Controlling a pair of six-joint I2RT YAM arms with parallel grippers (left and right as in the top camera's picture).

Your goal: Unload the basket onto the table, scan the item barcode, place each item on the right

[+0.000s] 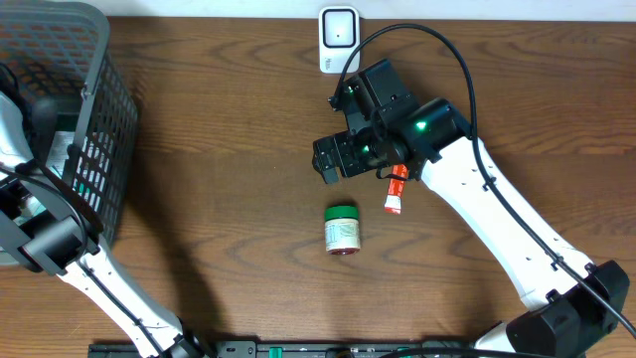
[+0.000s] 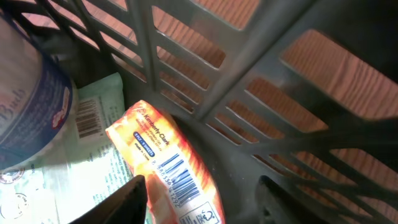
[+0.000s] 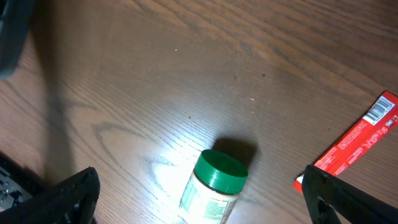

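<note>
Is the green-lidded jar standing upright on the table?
No, the jar lies on its side on the table, with its green lid and its label both showing from above.

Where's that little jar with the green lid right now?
From overhead, the jar lies on the table near its middle, just below the right gripper, red tube beside it.

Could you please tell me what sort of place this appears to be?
Probably a mock shop checkout on a wooden table: a dark basket of barcoded packets, a white scanner at the far edge, and a green-lidded jar lying out.
</note>
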